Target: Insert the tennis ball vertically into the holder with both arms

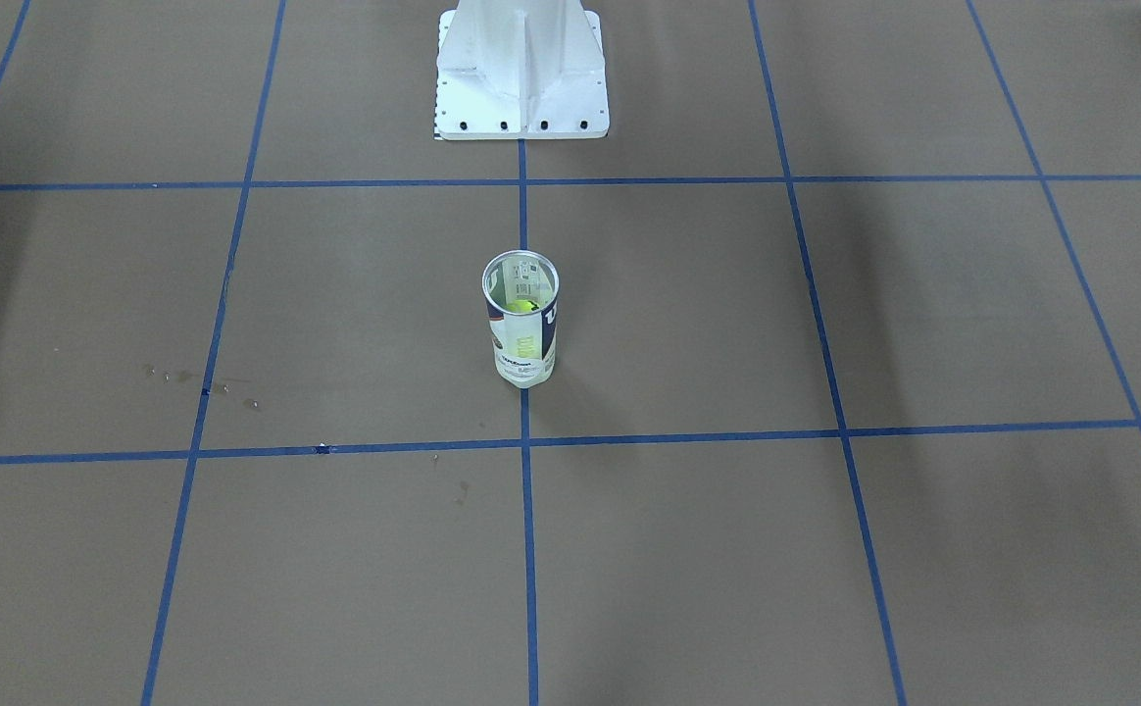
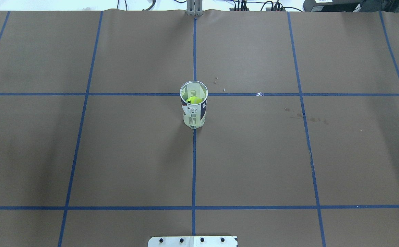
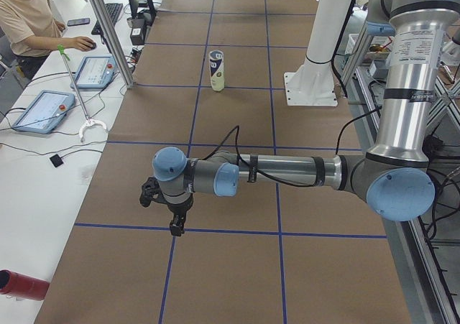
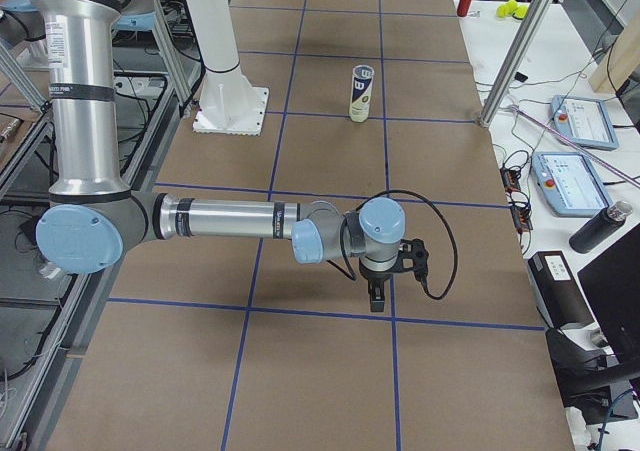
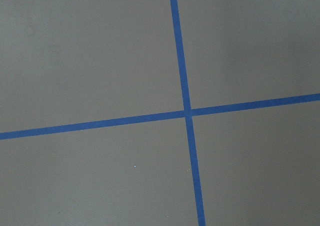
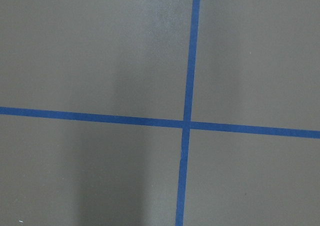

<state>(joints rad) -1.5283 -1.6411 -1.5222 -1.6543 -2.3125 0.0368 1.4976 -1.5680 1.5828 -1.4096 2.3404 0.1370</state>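
The holder is a clear can with a white and navy label. It stands upright at the table's middle, mouth up, and shows in the overhead view and both side views. A yellow-green tennis ball lies inside it. The left gripper hangs low over the paper at the table's left end, far from the holder. The right gripper hangs the same way at the right end. I cannot tell whether either is open or shut. The wrist views show only brown paper and blue tape.
The white pedestal base stands behind the holder on the robot's side. A side table holds tablets, a grabber tool and a red bottle. An operator sits there. Spare balls lie on the other side table.
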